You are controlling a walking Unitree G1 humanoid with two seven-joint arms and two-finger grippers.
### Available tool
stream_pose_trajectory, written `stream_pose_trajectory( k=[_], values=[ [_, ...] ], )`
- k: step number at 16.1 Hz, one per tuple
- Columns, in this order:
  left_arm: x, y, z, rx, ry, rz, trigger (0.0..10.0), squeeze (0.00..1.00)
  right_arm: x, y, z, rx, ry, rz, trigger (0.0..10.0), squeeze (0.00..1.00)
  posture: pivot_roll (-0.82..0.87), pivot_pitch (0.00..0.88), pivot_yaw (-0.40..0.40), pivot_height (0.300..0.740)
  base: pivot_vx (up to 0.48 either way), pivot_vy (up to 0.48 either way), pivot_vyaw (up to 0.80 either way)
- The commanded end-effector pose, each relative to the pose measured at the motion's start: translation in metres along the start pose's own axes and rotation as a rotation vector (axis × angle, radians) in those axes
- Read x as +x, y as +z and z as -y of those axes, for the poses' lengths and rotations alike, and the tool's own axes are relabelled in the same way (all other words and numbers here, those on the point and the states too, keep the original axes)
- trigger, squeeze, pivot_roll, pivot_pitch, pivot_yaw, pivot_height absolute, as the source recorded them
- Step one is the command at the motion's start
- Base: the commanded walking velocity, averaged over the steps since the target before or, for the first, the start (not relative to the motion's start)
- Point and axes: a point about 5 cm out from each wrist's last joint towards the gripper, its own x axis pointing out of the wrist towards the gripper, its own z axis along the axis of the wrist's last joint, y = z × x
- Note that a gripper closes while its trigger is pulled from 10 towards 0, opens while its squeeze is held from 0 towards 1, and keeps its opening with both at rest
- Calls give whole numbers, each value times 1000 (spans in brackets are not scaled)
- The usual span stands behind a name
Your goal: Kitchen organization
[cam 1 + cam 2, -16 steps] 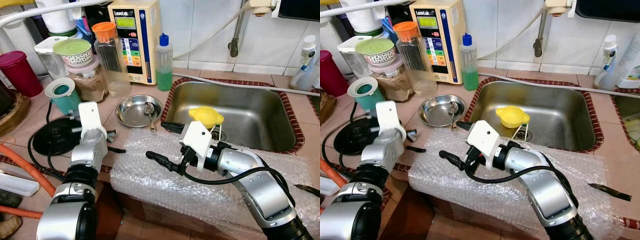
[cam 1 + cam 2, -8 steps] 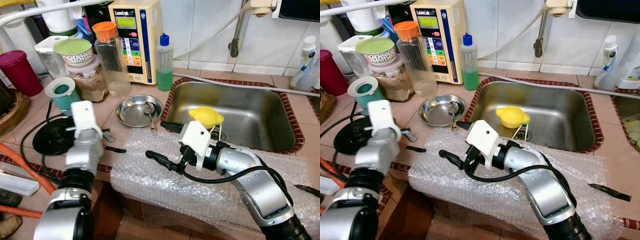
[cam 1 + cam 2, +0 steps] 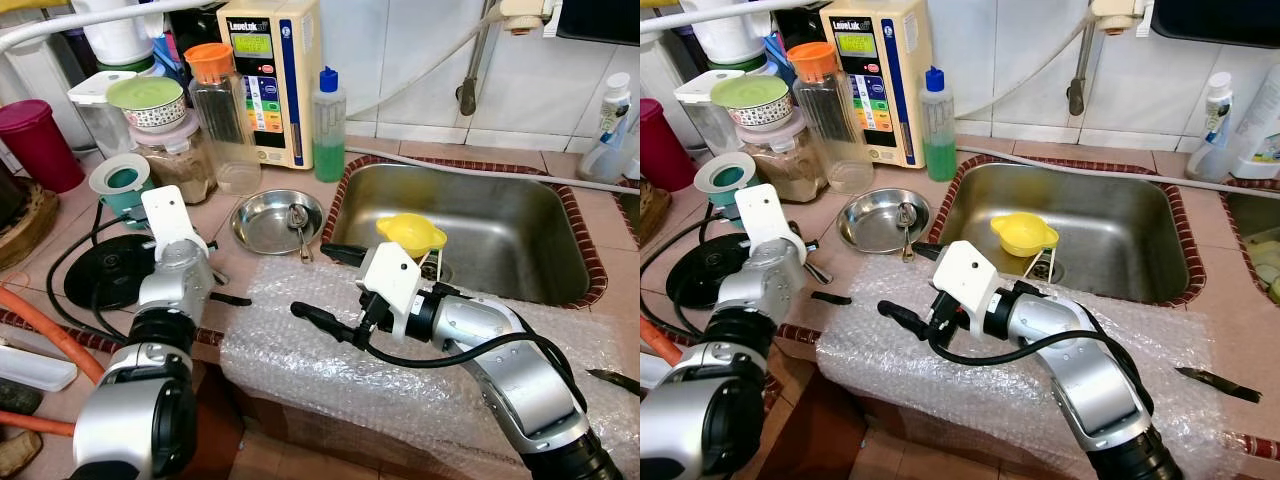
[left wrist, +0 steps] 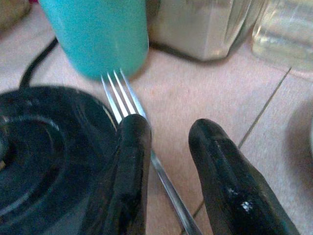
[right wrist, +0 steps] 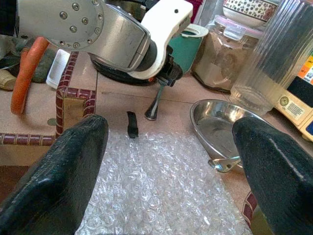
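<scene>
My left gripper (image 4: pixel 166 129) is low over the counter beside a black round kettle base (image 3: pixel 105 270), shut on a steel fork (image 4: pixel 124 95). The fork's tines point at a teal cup (image 3: pixel 125 190). Its handle (image 5: pixel 155 102) slants down to the counter tiles. My right gripper (image 3: pixel 330 285) hovers open over a sheet of bubble wrap (image 3: pixel 300 360) at the counter's front edge, with nothing between its fingers. A steel bowl (image 3: pixel 265 225) holding a spoon sits between the two arms, just beyond the wrap.
A steel sink (image 3: pixel 500 235) holds a yellow bowl (image 3: pixel 412 233). Jars, a clear jug (image 3: pixel 218 110), a green soap bottle (image 3: pixel 328 130) and a water ioniser (image 3: pixel 270 70) crowd the back. A small black piece (image 3: pixel 230 298) lies by the wrap. A knife (image 3: pixel 612 378) lies far right.
My left wrist has swung and shifted slightly near the kettle base, keeping the fork. The right arm has stayed put.
</scene>
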Motion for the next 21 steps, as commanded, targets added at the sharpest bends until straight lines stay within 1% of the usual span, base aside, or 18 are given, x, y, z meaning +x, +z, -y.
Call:
stream_pose_trajectory(
  k=[1, 3, 6, 10, 15, 18, 19, 20, 21],
  values=[
    [0, 4, 2, -17, 20, -14, 10000, 1000, 0, 5, -3, -18, 19, 9, 10000, 0, -13, 0, 97, 740, 0, 0, 0],
    [0, 3, 7, -33, 44, -38, 10000, 1000, -1, 5, -3, -18, 15, 8, 10000, 0, -18, 0, 104, 740, 0, 0, 0],
    [-1, -1, 15, -48, 23, -66, 10000, 1000, -1, 5, -4, -16, 12, 8, 10000, 0, -22, 0, 109, 740, 0, 0, 0],
    [-2, -5, 19, -64, 27, -93, 10000, 1000, -1, 4, -6, -12, 16, 6, 10000, 0, -19, 0, 109, 740, 0, 0, 0],
    [-2, -10, 19, -65, 42, -110, 10000, 1000, 0, 5, -6, -10, 18, 9, 10000, 0, -17, 0, 110, 740, 0, 0, 0],
    [-2, -8, 20, -80, 43, -103, 10000, 1000, -1, 4, -7, -9, 18, 7, 10000, 0, -18, 0, 113, 740, 0, 0, 0],
    [-3, -8, 21, -78, 36, -108, 10000, 1000, -1, 4, -7, -8, 17, 6, 10000, 0, -20, 0, 113, 740, 0, 0, 0],
    [-3, -11, 22, -73, 37, -134, 10000, 1000, -1, 4, -7, -9, 16, 5, 10000, 0, -21, 0, 114, 740, 0, 0, 0],
    [-3, -19, 23, -99, 17, -184, 10000, 0, -1, 4, -7, -9, 14, 5, 10000, 0, -22, 0, 114, 740, 0, 0, 0]
  ],
)
